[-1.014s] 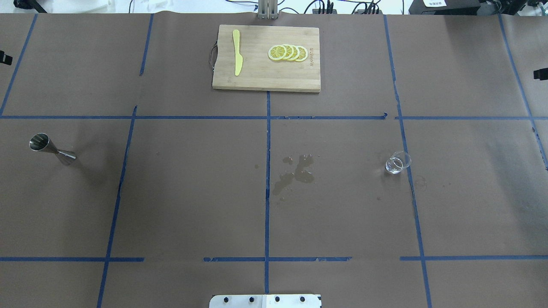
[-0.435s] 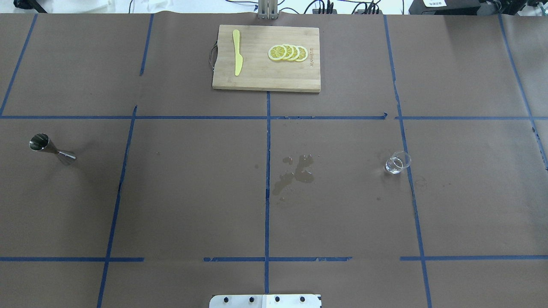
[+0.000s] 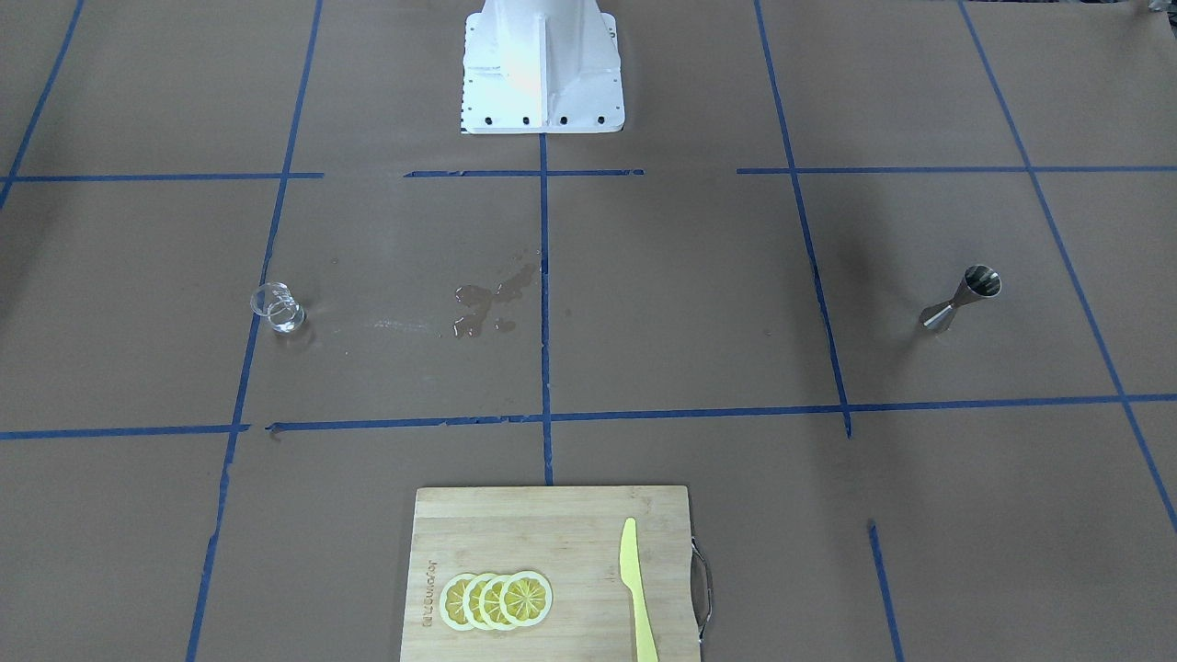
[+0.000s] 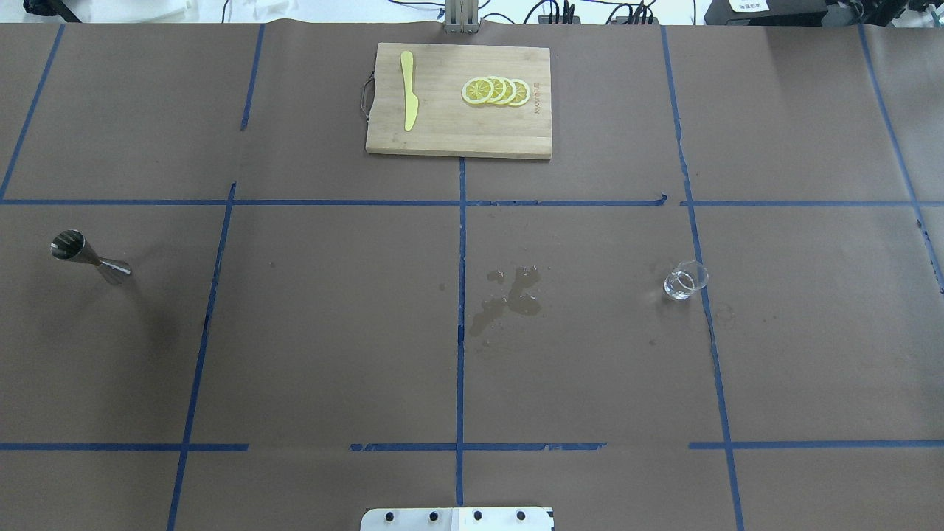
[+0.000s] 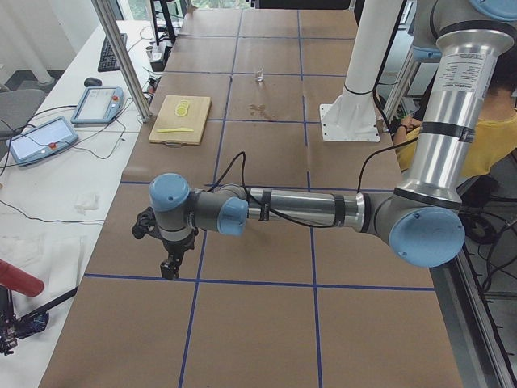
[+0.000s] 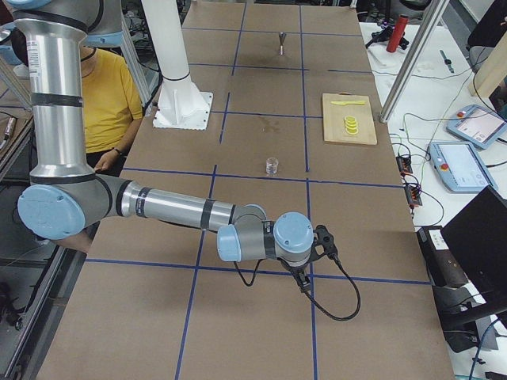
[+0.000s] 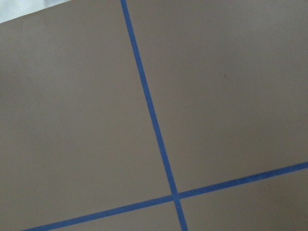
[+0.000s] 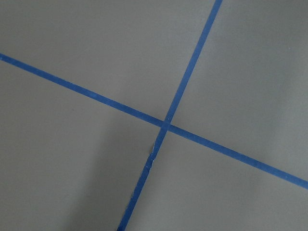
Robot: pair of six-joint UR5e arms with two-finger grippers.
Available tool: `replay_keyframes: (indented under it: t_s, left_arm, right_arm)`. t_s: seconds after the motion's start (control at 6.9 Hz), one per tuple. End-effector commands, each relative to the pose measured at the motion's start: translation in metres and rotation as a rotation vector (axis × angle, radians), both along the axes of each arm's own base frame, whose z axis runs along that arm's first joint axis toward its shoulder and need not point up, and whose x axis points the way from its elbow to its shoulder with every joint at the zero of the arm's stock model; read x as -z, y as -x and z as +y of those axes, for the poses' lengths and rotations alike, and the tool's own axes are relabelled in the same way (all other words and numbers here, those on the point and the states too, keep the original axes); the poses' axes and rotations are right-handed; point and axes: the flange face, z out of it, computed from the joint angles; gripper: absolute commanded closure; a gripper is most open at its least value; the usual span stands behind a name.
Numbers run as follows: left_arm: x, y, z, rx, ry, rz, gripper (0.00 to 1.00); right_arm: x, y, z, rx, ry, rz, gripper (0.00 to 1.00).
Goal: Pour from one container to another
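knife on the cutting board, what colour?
The knife is pale yellow, clearest in the overhead exterior view.

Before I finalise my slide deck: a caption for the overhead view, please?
Glass cup and steel jigger stand far apart, a wet spill between them; no arm in view.

Readable text: none confirmed.
The rectangular pale bamboo cutting board (image 3: pixel 552 529) carries a dark stamped brand mark (image 3: pixel 426 596) along one short edge; its letters are too small to read. The white label (image 4: pixel 746 4) on the black box (image 4: pixel 774 13) beyond the surface is illegible.
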Motion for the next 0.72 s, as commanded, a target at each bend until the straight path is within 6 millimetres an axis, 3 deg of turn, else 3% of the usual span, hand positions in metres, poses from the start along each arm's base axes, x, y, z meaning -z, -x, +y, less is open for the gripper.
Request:
replay_keyframes:
  t_s: [0.0, 0.14, 0.29, 0.43, 0.58]
  left_arm:
    - [-0.027, 0.009, 0.05, 0.021, 0.052, 0.007, 0.0]
    - [-0.031, 0.008, 0.07, 0.02, 0.06, 0.013, 0.0]
    - [-0.007, 0.004, 0.085, 0.016, 0.036, 0.07, 0.0]
    - [-0.015, 0.002, 0.086, 0.01, 0.057, 0.099, 0.0]
    - [-0.031, 0.004, 0.108, 0.014, 0.081, 0.042, 0.0]
  right_arm:
    - [0.003, 0.008, 0.007, 0.027, 0.055, 0.004, 0.0]
    - [0.001, 0.0, 0.01, 0.01, 0.091, 0.005, 0.0]
    - [-0.002, -0.003, 0.013, 0.003, 0.095, 0.033, 0.0]
    - [-0.017, -0.002, 0.033, -0.006, 0.129, 0.03, 0.0]
    - [-0.04, -0.001, 0.054, -0.021, 0.188, 0.028, 0.0]
